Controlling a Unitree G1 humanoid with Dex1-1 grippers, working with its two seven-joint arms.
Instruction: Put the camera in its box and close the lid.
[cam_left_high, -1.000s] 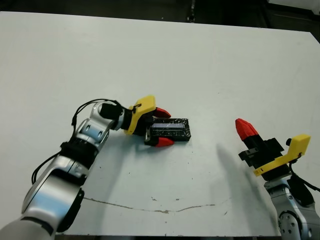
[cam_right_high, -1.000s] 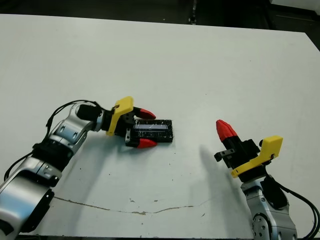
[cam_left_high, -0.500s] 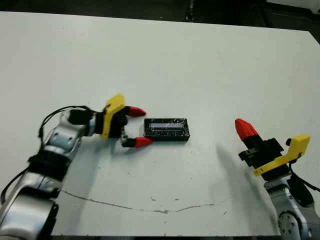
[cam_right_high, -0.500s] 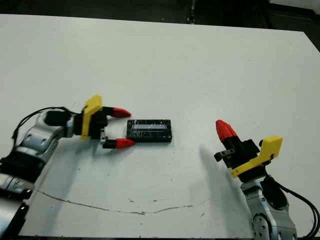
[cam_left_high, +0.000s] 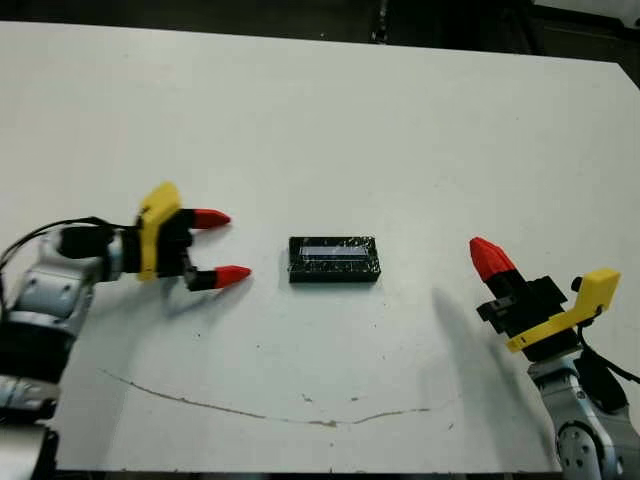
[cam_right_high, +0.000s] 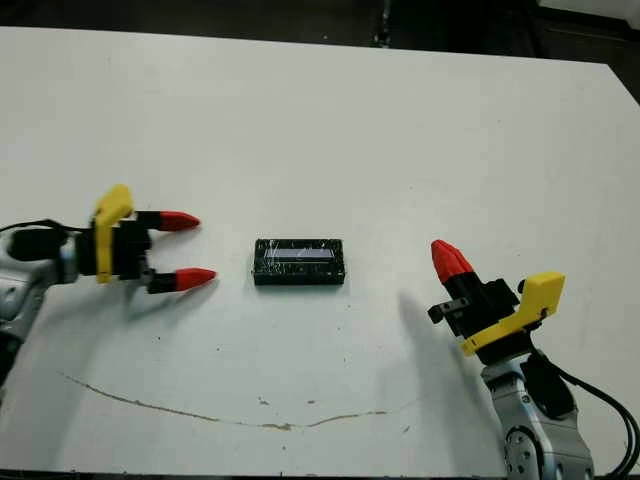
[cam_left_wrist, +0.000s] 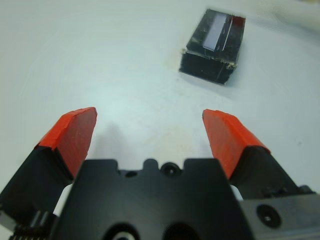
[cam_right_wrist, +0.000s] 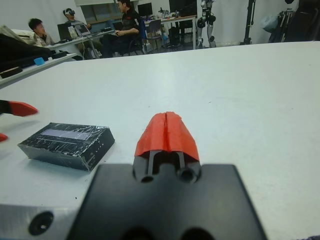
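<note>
The lid (cam_left_high: 334, 259), a black glossy slab with a pale silvery strip on top, lies flat at the middle of the white table as a closed black block. The box's white walls and the camera are hidden. My left gripper (cam_left_high: 232, 245) stands open to the left of the block, well apart from it, with nothing between its red fingertips; its wrist view shows the lid (cam_left_wrist: 215, 45) ahead of it. To the block's right, my right gripper (cam_left_high: 485, 255) is shut and empty, and its wrist view has the lid (cam_right_wrist: 67, 144) off to one side.
A thin dark crack line (cam_left_high: 250, 410) runs across the table near its front edge. In the right wrist view, people (cam_right_wrist: 125, 25) sit at desks beyond the table's far edge, with stands and equipment behind them.
My left gripper has let go of the lid and drawn back to the left, staying open. The lid lies where it was. The right arm has not moved.
</note>
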